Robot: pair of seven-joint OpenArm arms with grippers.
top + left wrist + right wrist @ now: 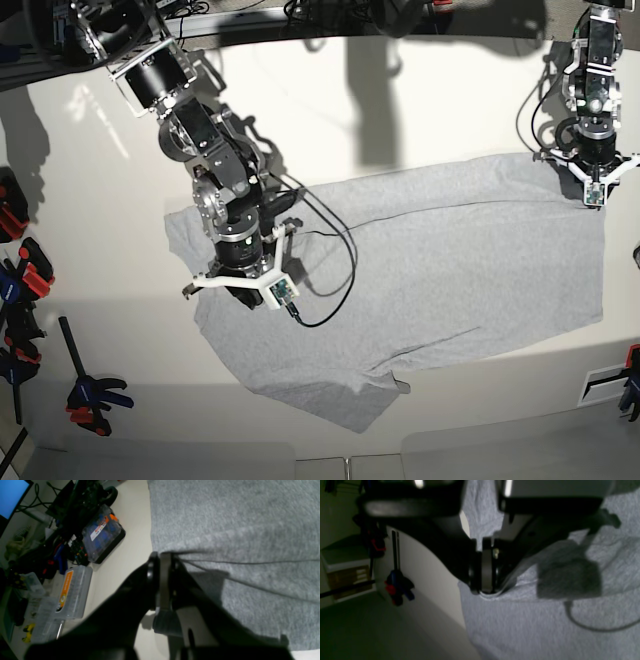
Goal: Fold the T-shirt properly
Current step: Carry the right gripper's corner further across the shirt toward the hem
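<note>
The light grey T-shirt [440, 270] lies spread on the white table [420, 100], plain side up, with no lettering visible. My left gripper [592, 192] is at the shirt's far right corner. In the left wrist view the left gripper [162, 555] is shut on the shirt's edge [225, 530], and creases run out from the pinch. My right gripper [240, 292] stands over the shirt's left part, its fingertips hidden under the wrist. In the right wrist view the right gripper [486, 591] is shut on a raised fold of the shirt [532, 625].
A black cable [345, 262] loops from the right arm over the shirt. Clamps [95, 393] hang at the table's left edge. Plastic parts boxes [103, 536] and clutter sit beyond the table's right side near a monitor [10, 497]. The table's front edge [480, 425] is near.
</note>
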